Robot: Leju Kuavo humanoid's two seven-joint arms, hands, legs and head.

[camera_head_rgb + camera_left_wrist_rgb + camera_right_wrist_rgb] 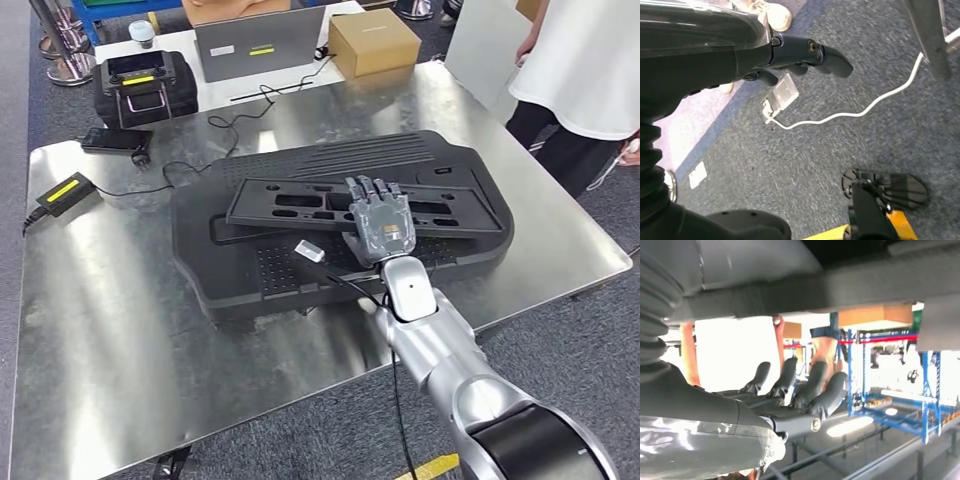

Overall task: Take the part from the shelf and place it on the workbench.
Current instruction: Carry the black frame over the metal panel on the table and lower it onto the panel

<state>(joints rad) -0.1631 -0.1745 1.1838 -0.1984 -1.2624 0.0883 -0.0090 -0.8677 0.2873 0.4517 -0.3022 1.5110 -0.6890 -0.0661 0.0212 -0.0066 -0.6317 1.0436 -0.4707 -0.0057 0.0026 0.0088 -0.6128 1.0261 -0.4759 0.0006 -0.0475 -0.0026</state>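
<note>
Right robot hand point(381, 225) resting flat on the part point(362, 208), fingers spread, gripping nothing. Lift straight up, leaving it settled on the table point(113, 340).

The metal surface point(113, 330) carries a large black panel point(226, 260) at its middle, with a black phone point(115, 139) and a yellow-labelled box point(64, 193) near its far left corner.

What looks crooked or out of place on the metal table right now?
The flat black frame under the right hand lies tilted across the big black panel, not lined up with it. Cables trail across the table.
</note>
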